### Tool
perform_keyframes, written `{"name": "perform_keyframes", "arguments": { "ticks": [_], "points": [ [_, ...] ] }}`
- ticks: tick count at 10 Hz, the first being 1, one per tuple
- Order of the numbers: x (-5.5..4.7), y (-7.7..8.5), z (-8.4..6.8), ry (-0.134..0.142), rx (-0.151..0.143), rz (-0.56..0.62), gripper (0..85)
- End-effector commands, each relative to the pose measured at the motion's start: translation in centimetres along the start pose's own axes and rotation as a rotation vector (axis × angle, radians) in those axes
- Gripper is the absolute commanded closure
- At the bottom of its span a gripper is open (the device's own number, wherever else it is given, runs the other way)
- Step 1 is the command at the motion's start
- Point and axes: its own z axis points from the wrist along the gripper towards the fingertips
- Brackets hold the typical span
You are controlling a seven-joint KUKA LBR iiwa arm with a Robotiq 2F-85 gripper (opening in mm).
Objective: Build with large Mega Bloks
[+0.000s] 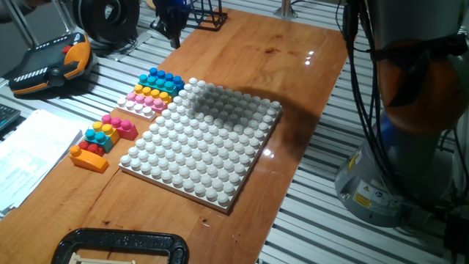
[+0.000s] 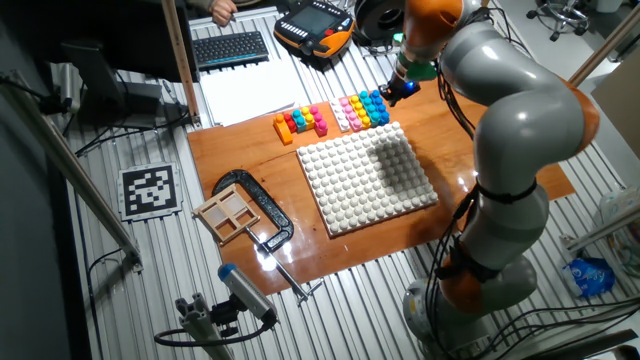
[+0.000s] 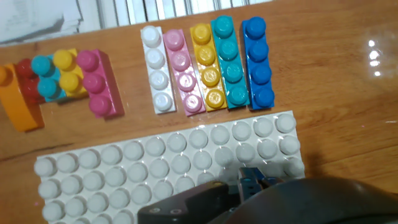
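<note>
Five long bricks lie side by side on the wood beyond the baseplate: white (image 3: 157,68), pink (image 3: 183,71), yellow-orange (image 3: 208,65), cyan (image 3: 229,61) and dark blue (image 3: 257,61). The row also shows in one fixed view (image 1: 155,89) and in the other fixed view (image 2: 360,110). A small built cluster (image 3: 62,81) with a magenta brick (image 3: 98,84) and an orange piece (image 3: 18,102) lies to the left. My gripper (image 1: 174,37) hovers above the row's blue end, apart from the bricks. Its fingers look closed together with nothing in them.
The big white studded baseplate (image 1: 198,139) fills the middle of the wooden table. A black clamp with a wooden tray (image 2: 245,210) sits at one table edge. A teach pendant (image 1: 51,62), a keyboard (image 2: 230,45) and papers (image 1: 29,147) lie beside the table.
</note>
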Motion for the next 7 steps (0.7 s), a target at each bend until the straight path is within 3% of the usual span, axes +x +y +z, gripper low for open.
{"name": "perform_keyframes", "arguments": {
  "ticks": [1,3,4,7],
  "points": [
    [-0.2,-0.3,0.2,0.004,-0.006,0.000,85.0],
    [-0.6,-0.5,0.5,0.015,0.000,0.009,85.0],
    [-0.8,-0.6,0.7,0.002,0.018,0.017,85.0],
    [-3.1,-1.4,2.7,0.014,0.004,0.000,85.0]
  ]
}}
